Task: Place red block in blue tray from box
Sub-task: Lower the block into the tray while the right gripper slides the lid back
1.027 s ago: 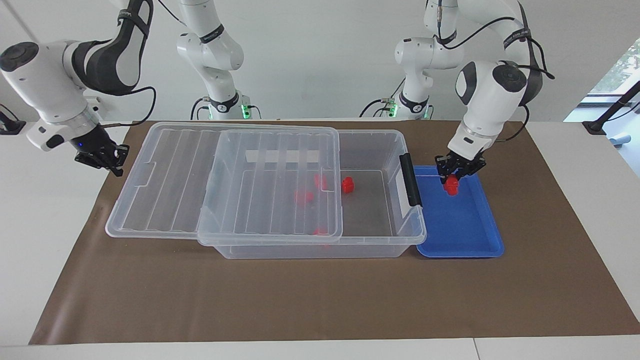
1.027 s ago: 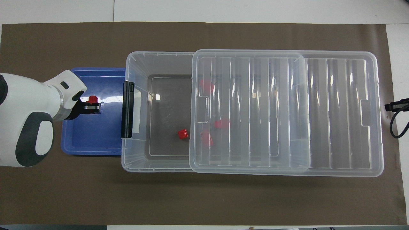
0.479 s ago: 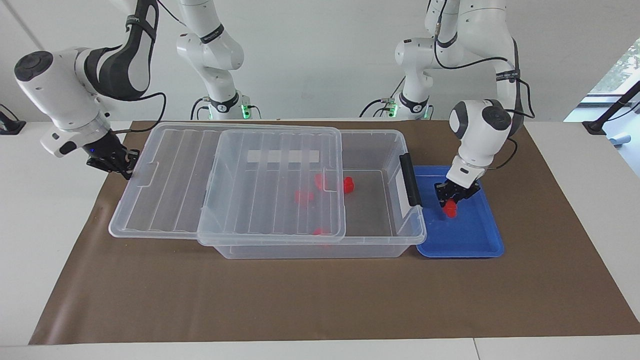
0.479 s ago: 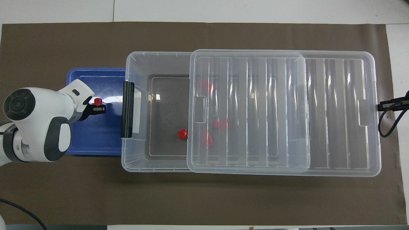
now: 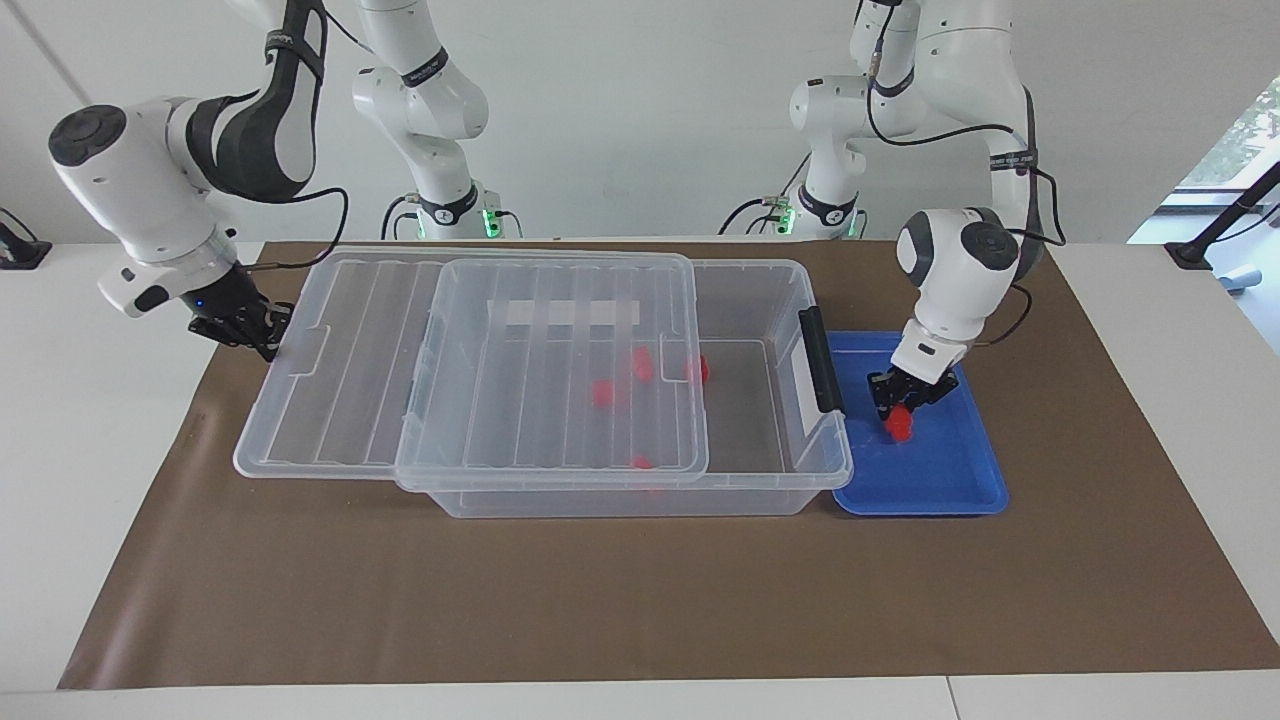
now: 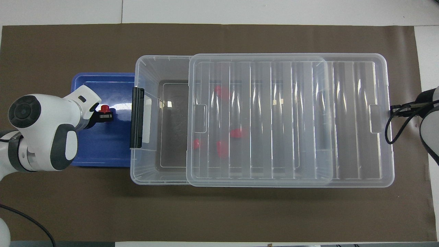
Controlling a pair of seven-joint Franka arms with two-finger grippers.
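The blue tray (image 5: 940, 480) lies beside the box (image 5: 760, 300) at the left arm's end of the table; it also shows in the overhead view (image 6: 99, 151). My left gripper (image 5: 905, 408) is low in the tray, shut on a red block (image 5: 900, 425) that sits at or just above the tray floor. The overhead view shows the gripper (image 6: 103, 116) and the block (image 6: 103, 109). Several more red blocks (image 6: 236, 133) lie in the box (image 6: 147, 65) under the ribbed lid (image 6: 343, 120). My right gripper (image 5: 245, 330) is shut and presses against the lid's rim at the right arm's end.
The lid (image 5: 350, 360) rests slid partway off the box, overhanging toward the right arm's end. A black clip handle (image 5: 820, 360) stands on the box end next to the tray. Brown paper (image 5: 640, 600) covers the table.
My right gripper reached the lid and pushed it toward the left arm's end, covering the block that lay in the open. My left gripper lowered with the red block into the tray.
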